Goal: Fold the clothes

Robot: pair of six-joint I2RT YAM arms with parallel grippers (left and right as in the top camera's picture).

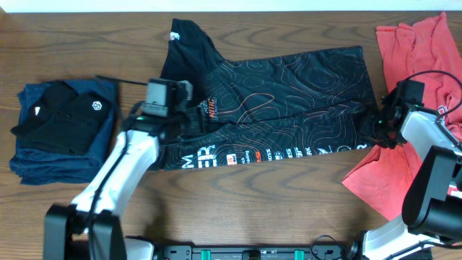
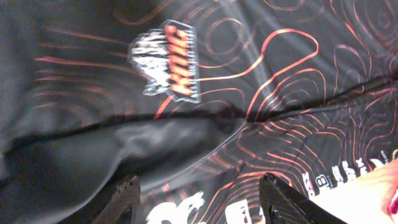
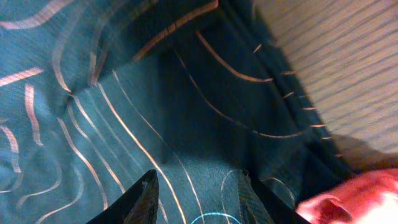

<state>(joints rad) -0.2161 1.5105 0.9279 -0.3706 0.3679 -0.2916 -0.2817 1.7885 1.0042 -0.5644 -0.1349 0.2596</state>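
A: Where's the black shirt (image 1: 289, 101)?
B: Spread across mid-table (image 1: 274, 209), with thin orange contour lines and white lettering along its near edge. The coral-red T-shirts (image 1: 411, 43) lie crumpled at the right.
A: Pincers?
B: The left gripper (image 2: 202, 199) is apart over the logo (image 2: 168, 62). The right gripper (image 3: 196, 193) is apart at the shirt's right end.

Shirt (image 1: 289, 79): blk w/ thin orange-red wavy contour lines, white lettering along one edge. Chest logo (image 2: 168, 62): white + orange. T-shirts (image 1: 415, 47): coral-red. Folded stack (image 1: 61, 126): navy + blk. Counter (image 1: 253, 209): brown woodgrain.

Black shirt (image 1: 289, 79): smooth, seemingly sheeny cloth.
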